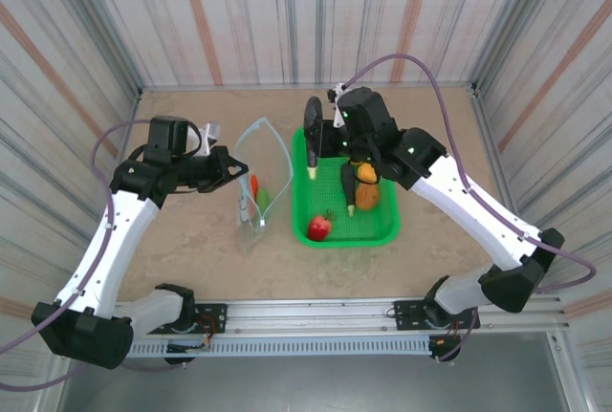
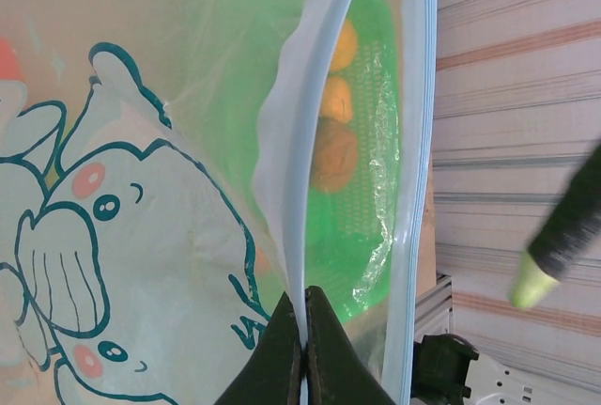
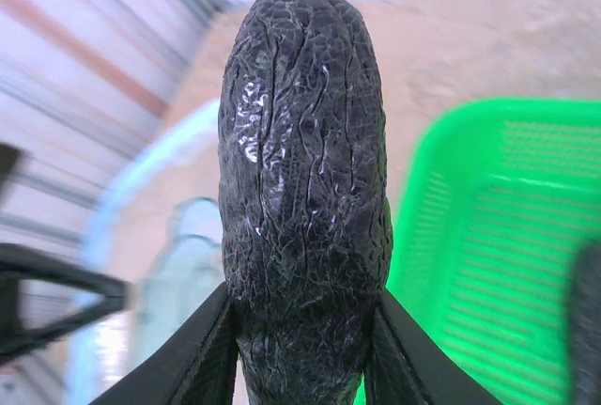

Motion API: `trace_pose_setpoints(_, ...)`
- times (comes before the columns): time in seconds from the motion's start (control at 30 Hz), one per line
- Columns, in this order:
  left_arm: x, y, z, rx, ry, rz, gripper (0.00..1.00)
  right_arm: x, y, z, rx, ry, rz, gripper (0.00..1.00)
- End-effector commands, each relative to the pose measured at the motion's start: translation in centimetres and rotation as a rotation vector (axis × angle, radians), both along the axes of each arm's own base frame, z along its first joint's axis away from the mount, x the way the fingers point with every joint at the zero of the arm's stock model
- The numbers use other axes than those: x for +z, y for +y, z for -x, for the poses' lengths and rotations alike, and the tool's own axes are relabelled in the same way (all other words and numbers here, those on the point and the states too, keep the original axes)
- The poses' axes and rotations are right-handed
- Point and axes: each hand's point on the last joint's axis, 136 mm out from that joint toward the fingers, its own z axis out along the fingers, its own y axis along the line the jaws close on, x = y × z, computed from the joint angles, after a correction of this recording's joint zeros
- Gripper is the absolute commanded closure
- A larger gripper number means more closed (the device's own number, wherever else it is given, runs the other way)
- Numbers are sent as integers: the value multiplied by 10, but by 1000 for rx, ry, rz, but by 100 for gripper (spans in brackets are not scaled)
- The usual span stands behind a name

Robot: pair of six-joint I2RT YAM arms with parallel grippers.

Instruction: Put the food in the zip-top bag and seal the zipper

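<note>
Mouth held open: left fingers [image 2: 300, 330] pinched shut on zipper [image 2: 299, 161], pulling one lip so bag [image 1: 260, 168], held up, gapes upward. For loading: right fingers [image 1: 325, 123] clamped on eggplant [image 3: 305, 170] around its middle, over basket's left rim. Eggplant just right of open mouth, not yet inside.

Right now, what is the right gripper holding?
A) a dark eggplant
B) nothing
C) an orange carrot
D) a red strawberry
A: in the right wrist view the right gripper is shut on the dark eggplant, clamping it from both sides.
</note>
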Motion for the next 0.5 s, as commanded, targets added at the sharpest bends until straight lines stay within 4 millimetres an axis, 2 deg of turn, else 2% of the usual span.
trace_pose_setpoints(0.0, 6, -2, 0, -3, -7, 33, 100, 23, 27, 4, 43, -31, -110, 74)
trace_pose_setpoints(0.13, 7, -2, 0, -1, -8, 38, 100, 17, 55, 9, 84, -70, -84, 73)
trace_pose_setpoints(0.23, 6, -2, 1, -1, -3, 41, 100, 2, 70, 8, 93, -73, -54, 73)
trace_pose_setpoints(0.37, 5, -3, 2, -2, 2, 46, 100, -2, 87, 8, 105, -101, -61, 73)
trace_pose_setpoints(0.47, 6, -3, 2, -1, 0, 52, 100, -13, 98, 11, 112, -104, -34, 73)
